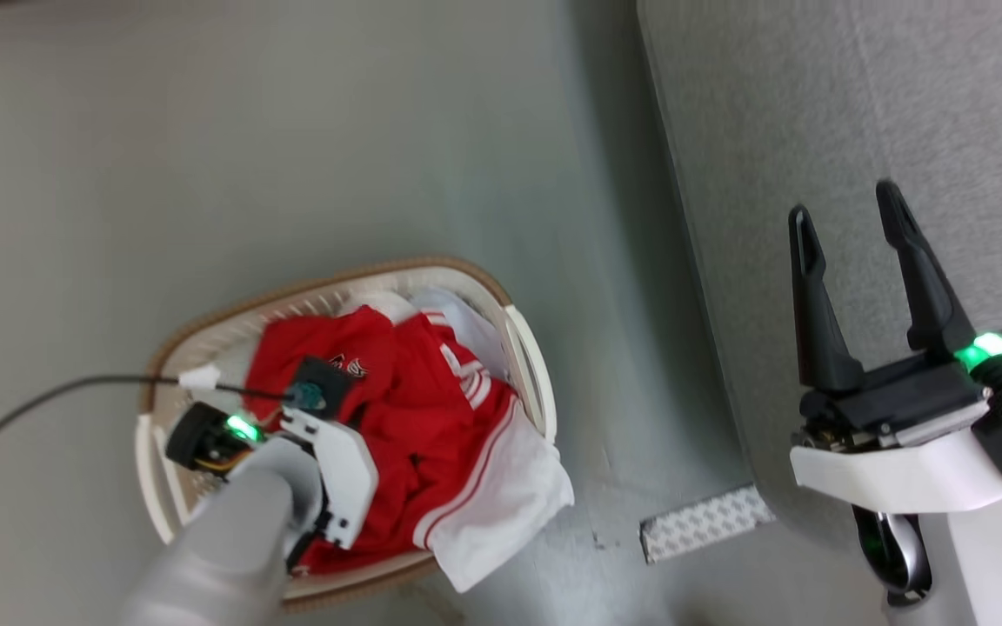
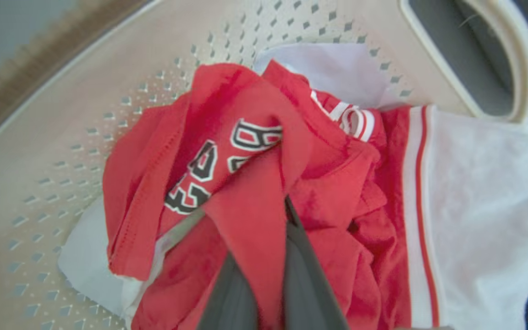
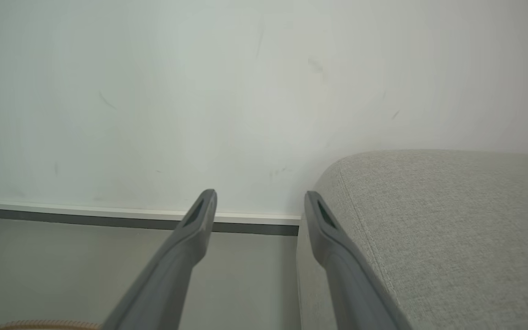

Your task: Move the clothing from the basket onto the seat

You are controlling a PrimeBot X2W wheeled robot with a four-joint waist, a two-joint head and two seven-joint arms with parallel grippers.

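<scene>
Left gripper point(image 2: 259, 220) is down inside the basket point(image 1: 327, 283), its fingers point(image 2: 310, 284) pinched together on one raised fold of red fabric near the middle of the clothing point(image 1: 431, 417), just beside the printed numerals point(image 2: 209, 165). All of the clothing lies heaped in the basket. None is on the seat point(image 1: 814, 104), which stands beside the basket across a strip of floor point(image 1: 623, 365). Right gripper point(image 1: 845, 204) hangs over the seat's edge, well apart from the basket, fingers spread wide with nothing in them. Risks, as judged: the bite looks narrow, a single soft ridge, so the fold may slide out as the arm rises and the garment would drop back into the basket. The red pieces look twisted together. A lift could drag a second garment partway up, and it might shed onto the floor between basket and seat. The white panel point(image 1: 510, 513) is draped over the basket's rim on the seat side, close to the slot handle point(image 1: 531, 365). If it belongs to the gripped piece it may catch there, and the light basket could tip or skid. A black cable point(image 1: 31, 409) runs from the left wrist across the basket's far rim and could snag on it during the swing. A long garment hanging low would brush the floor unless it is raised well above the basket first.
</scene>
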